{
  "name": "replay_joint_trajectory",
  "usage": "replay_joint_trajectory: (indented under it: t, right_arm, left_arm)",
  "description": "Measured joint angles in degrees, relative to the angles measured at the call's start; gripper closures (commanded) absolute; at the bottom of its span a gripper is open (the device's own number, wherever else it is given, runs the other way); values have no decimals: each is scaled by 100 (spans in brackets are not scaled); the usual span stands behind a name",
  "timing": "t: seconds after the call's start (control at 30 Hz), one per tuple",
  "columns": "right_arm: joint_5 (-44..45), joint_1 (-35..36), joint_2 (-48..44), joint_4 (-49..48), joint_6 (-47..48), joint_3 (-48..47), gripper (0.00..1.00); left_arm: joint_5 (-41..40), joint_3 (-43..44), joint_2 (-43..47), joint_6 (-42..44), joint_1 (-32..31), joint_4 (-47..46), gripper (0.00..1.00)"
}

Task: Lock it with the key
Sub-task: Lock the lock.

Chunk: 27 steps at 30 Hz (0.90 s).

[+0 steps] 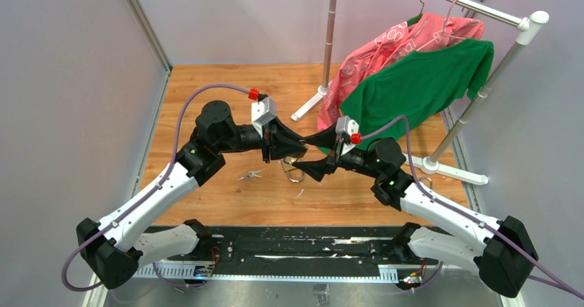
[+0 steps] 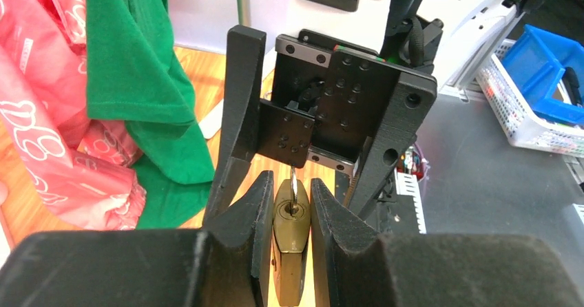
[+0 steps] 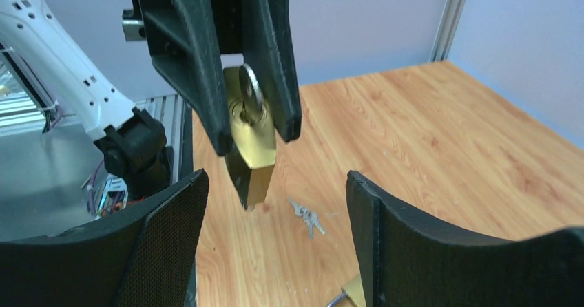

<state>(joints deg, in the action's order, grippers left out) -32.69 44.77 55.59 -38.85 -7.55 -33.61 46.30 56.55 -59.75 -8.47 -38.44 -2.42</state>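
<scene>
L claw [image 2: 290,195] clamps padlock [image 2: 290,252], key [image 3: 251,92] inserted

white arm links [image 1: 157,195], black joints [image 1: 215,118], lilac cables [image 1: 213,87], red caps [image 1: 254,94], black jaws

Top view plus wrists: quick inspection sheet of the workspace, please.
Surface: wood tabletop, no spills seen.
Job's things: padlock held off the table, key in its keyhole.
Clutter: spare keys and what looks like a second lock on the wood.
Hands: left hand shut on padlock; right hand open, facing it, holding nothing.
Cables: purple cables loop along both arms, no snag seen.
Surroundings: rack with green shirt and pink shirt, back right.
</scene>
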Motion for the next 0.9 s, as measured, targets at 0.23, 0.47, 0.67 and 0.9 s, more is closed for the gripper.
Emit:
replay_joint_trajectory:
  t: [0.23, 0.47, 0.67, 0.9]
  right_arm:
    - [-31, 0, 365, -706, -208, -46, 34]
    - [-247, 59, 352, -824, -358, -61, 97]
    - [-317, 63, 15, -302, -225, -120, 100]
    - [46, 59, -645, 2656, 1043, -1340, 100]
  left_arm:
    - [66, 35, 2, -173, -81, -177, 100]
    - [-2, 48, 2, -258, -68, -402, 100]
    - [131, 63, 2, -280, -85, -481, 85]
    - [201, 452, 79, 940, -52, 730, 44]
